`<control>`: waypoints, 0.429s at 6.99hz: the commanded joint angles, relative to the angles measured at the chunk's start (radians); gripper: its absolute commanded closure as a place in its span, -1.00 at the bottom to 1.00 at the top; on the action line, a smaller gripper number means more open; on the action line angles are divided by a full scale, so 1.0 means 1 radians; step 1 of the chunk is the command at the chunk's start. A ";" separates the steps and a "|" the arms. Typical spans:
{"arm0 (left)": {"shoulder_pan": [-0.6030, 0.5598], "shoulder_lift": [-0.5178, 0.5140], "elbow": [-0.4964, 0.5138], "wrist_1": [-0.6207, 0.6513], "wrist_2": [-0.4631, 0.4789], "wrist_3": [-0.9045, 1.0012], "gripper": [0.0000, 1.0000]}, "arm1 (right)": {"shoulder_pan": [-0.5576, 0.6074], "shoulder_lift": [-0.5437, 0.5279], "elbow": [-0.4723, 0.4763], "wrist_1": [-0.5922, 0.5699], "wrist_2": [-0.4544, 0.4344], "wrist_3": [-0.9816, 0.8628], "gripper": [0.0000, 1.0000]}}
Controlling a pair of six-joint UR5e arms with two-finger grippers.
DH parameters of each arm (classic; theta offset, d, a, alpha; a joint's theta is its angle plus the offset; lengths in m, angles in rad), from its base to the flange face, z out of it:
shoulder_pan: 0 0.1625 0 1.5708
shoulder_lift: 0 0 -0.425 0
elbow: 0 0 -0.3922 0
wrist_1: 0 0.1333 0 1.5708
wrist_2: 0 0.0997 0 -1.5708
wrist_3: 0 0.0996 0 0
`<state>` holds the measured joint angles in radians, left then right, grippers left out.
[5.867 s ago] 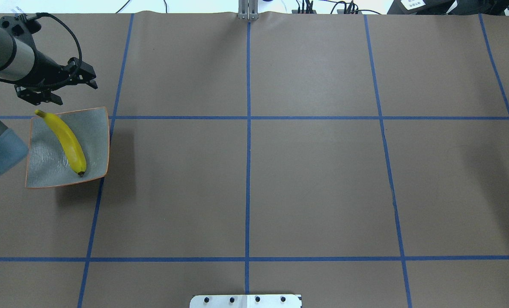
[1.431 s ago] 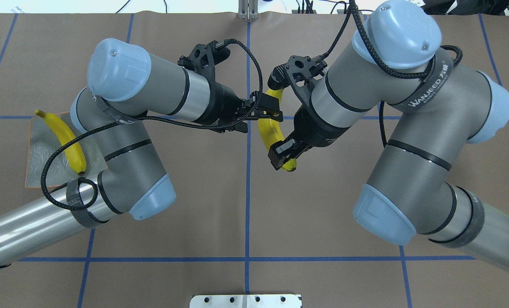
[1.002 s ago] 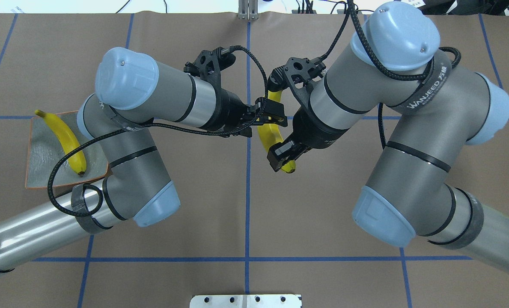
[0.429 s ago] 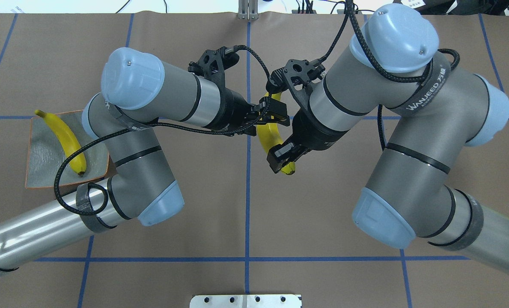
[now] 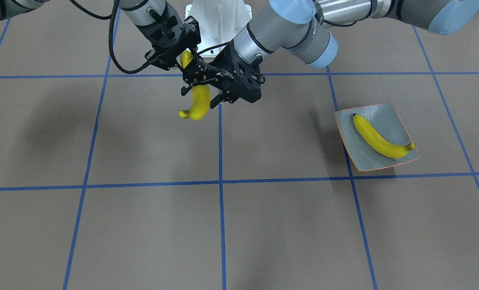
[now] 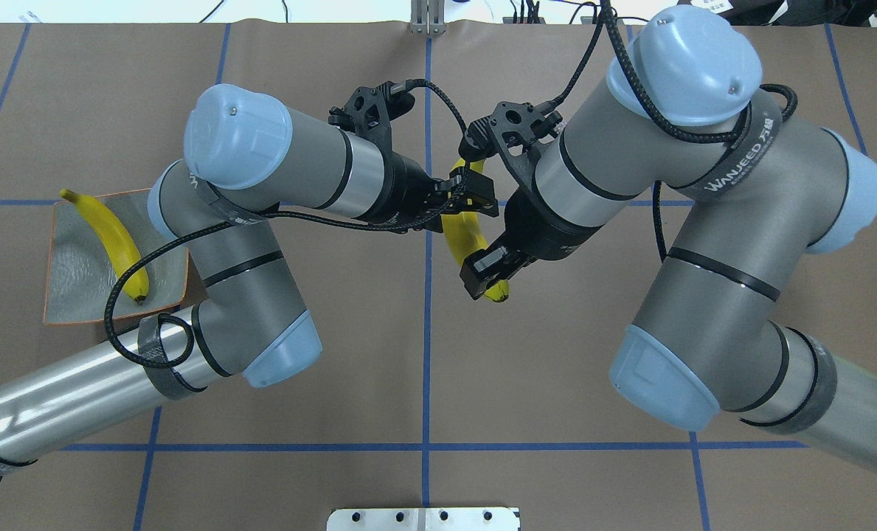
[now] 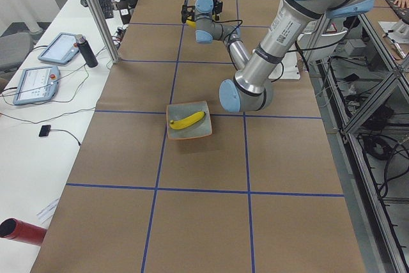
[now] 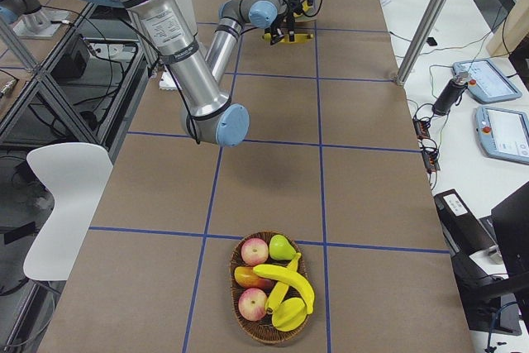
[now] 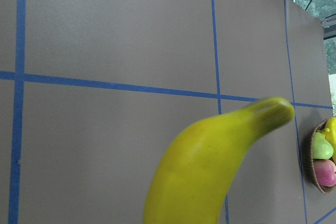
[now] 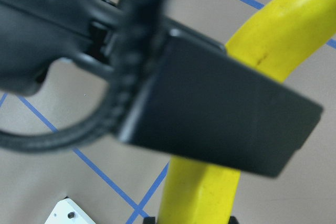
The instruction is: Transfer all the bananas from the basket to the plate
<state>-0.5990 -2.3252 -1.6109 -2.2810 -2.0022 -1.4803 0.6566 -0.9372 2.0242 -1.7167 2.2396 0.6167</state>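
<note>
The square grey-blue plate with a thin orange rim sits on the brown paper table with blue tape lines, out on the robot's left side. 1 bright yellow curved banana lies in it, from corner to corner. Its dark tip is near the plate's edge.

Far off, at the other end of the table, is a brown woven oval basket. In it are more yellow bananas, 2 pink-red apples and 1 green pear, all packed close together.

Another yellow banana, the held banana, is up in the air over the middle of the table, well apart from both the plate and the basket. The right gripper is squeezed tight on it near the end that points to the robot, with 1 black finger on each side.

The left gripper comes in from the side, further along the held banana toward its stem end. Its 2 fingers sit 1 on each side of the fruit, still wide open, with a gap to the skin. They are not pressing on it, just beside it. In the right wrist view, 1 black finger of the left gripper lies across the front of the held banana.
</note>
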 commanded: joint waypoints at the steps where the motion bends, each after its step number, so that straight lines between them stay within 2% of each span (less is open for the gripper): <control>1: 0.005 0.000 0.002 0.000 0.000 0.000 -0.42 | 0.000 -0.003 0.001 0.000 -0.001 0.000 1.00; 2: 0.005 0.001 0.002 0.000 0.000 -0.002 -0.12 | 0.000 -0.003 0.001 0.000 -0.001 0.000 1.00; 3: 0.005 0.001 0.003 0.000 0.000 -0.002 0.32 | 0.000 -0.003 -0.001 0.000 -0.001 0.000 1.00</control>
<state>-0.5944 -2.3246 -1.6087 -2.2810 -2.0018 -1.4813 0.6565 -0.9399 2.0247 -1.7165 2.2382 0.6167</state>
